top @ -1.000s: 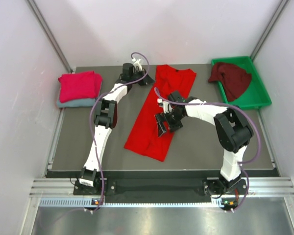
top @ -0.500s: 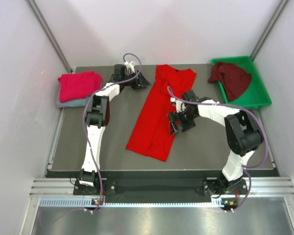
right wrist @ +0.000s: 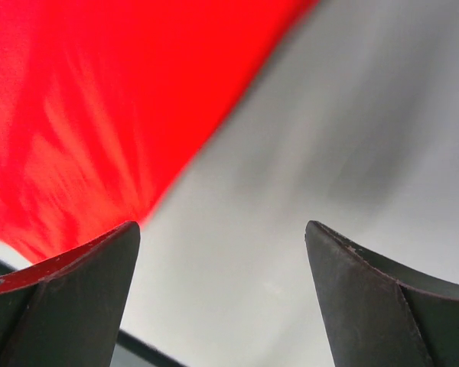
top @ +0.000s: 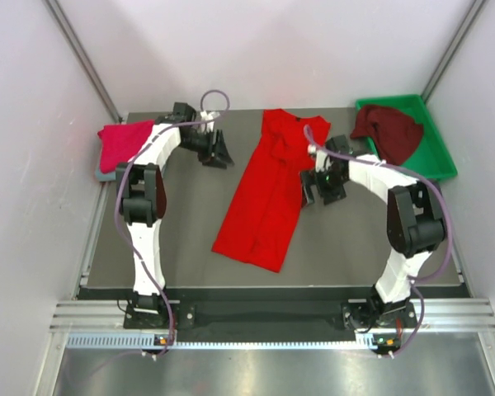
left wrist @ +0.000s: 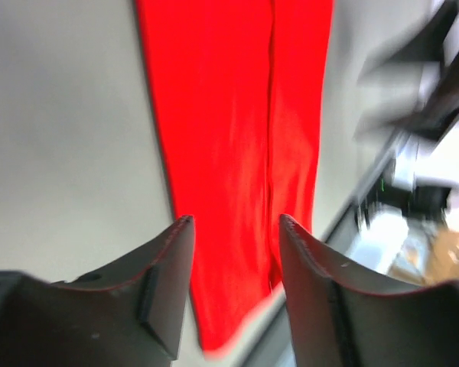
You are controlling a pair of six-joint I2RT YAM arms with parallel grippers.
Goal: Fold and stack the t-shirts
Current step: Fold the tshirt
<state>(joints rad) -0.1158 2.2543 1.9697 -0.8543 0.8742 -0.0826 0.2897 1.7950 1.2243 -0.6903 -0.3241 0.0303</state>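
The table (top: 190, 239) carries everything. Across its middle lies the bright red shirt (top: 268, 198), a long narrow strip running diagonally from the far edge toward the near one. It looks folded lengthwise already, with a seam down its length in the left wrist view, but it has not yet been folded across.

The cross fold is where things could slip. The layers lie loose, so a pinch that catches only the top one would likely peel the strip open. The slant also means the two ends may not meet square, which would leave a lopsided packet for the stack.

The green tray (top: 441, 161) sits at the far right corner, with the dark maroon shirt (top: 389, 130) heaped in it unfolded — still to be done, I judge. At the far left is the stack, a crimson-pink shirt (top: 120, 148) folded on top of a grey-blue shirt (top: 104, 172). The left arm reaches over its inner edge and hides part of it, and any carry to the stack has to pass that arm.

The left gripper (top: 218, 151) hangs just left of the strip's far end, fingers parted and empty. The right gripper (top: 315, 190) is close to the strip's right edge, spread wide with nothing between its fingers.
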